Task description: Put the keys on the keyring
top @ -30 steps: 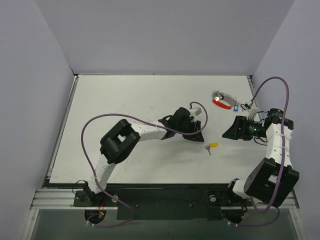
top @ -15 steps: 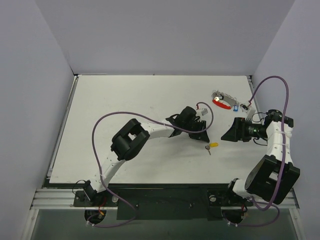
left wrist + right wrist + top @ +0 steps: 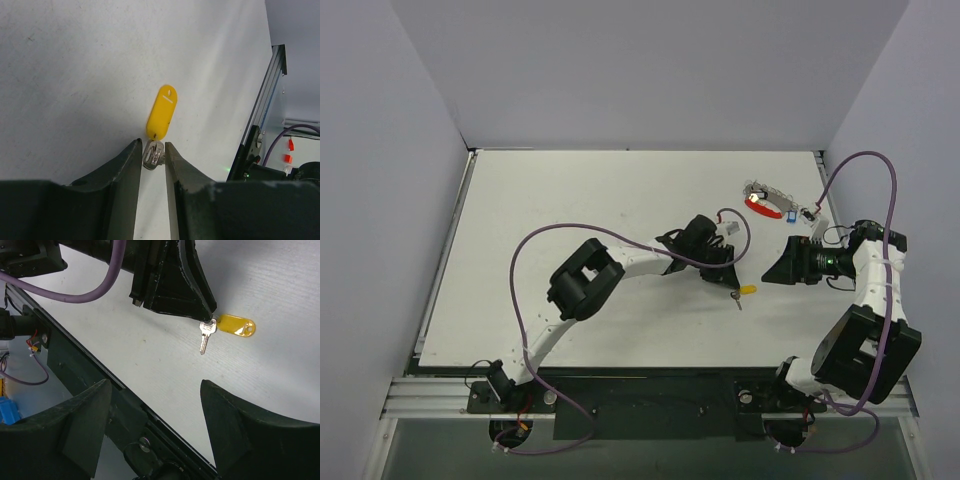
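No writing is legible anywhere, not even on the yellow key tag (image 3: 161,112).

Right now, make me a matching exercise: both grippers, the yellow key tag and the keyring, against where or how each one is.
1 left gripper
2 right gripper
3 yellow key tag
4 keyring

A far right of the table
B open, holding nothing
C lying flat, joined to the silver key
D straddling that key's head

Pairs: 1-D, 2-B, 3-C, 4-A
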`<state>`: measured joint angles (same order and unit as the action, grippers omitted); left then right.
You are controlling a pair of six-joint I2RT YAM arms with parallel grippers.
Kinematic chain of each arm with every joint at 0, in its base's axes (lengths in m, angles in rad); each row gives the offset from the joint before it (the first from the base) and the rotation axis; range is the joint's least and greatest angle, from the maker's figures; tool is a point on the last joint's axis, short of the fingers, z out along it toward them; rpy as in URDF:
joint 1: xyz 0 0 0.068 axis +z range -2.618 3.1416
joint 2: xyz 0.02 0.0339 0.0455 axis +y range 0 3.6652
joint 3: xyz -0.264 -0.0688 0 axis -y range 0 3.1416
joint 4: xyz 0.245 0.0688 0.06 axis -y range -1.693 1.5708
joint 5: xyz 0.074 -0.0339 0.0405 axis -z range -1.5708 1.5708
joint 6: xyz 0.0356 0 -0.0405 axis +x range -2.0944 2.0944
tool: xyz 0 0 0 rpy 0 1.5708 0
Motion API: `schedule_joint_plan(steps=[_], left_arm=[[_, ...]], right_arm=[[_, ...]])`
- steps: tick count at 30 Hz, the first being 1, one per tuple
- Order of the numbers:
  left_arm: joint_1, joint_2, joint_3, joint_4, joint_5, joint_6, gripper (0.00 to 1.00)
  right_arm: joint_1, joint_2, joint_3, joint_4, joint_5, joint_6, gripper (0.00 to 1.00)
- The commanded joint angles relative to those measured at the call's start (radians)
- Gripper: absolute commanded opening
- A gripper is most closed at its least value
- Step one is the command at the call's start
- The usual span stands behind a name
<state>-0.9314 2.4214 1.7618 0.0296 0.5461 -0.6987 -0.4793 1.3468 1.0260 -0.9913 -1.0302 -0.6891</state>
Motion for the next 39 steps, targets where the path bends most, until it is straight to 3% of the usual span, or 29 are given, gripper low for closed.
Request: schedule_joint_plan(steps=[1, 9, 14, 19, 22, 25, 27, 30, 33, 39], left_arm=[[-0.010, 0.015, 0.057, -0.017, 0.032, 0.015, 0.34], [-0.014, 0.027, 0.080, -0.063, 0.038, 0.034, 0.28], [-0.014, 0.038, 0.102, -0.085, 0.037, 0.044, 0.00], [-0.014, -0.031, 0.035, 0.004, -0.005, 0.090, 0.00], [-0.014, -0.175, -0.143, 0.128, -0.061, 0.155, 0.00], [-0.014, -0.367, -0.339, 0.359, -0.119, 0.244, 0.00], [-0.014, -0.479, -0.517, 0.557, -0.136, 0.293, 0.00], [-0.021, -0.608, -0.810, 0.844, -0.153, 0.369, 0.00], [-0.041, -0.729, -0.981, 1.099, -0.166, 0.461, 0.00], [-0.063, -0.863, -1.153, 1.202, -0.193, 0.478, 0.00]], right_arm=[[-0.007, 0.012, 0.039, -0.058, -0.041, -0.039, 0.67], [-0.007, 0.018, 0.045, -0.072, -0.044, -0.052, 0.67], [-0.008, 0.018, 0.045, -0.075, -0.042, -0.053, 0.67], [-0.010, 0.015, 0.045, -0.101, -0.041, -0.084, 0.68], [-0.007, 0.008, 0.060, -0.145, -0.036, -0.186, 0.68], [0.022, -0.009, 0.094, -0.269, -0.031, -0.343, 0.68], [0.050, -0.020, 0.103, -0.388, -0.031, -0.556, 0.68], [0.111, -0.028, 0.092, -0.581, -0.031, -1.030, 0.72], [0.239, -0.047, 0.065, -0.581, -0.005, -1.127, 0.76], [0.471, -0.069, 0.135, -0.578, -0.076, -1.109, 0.71]])
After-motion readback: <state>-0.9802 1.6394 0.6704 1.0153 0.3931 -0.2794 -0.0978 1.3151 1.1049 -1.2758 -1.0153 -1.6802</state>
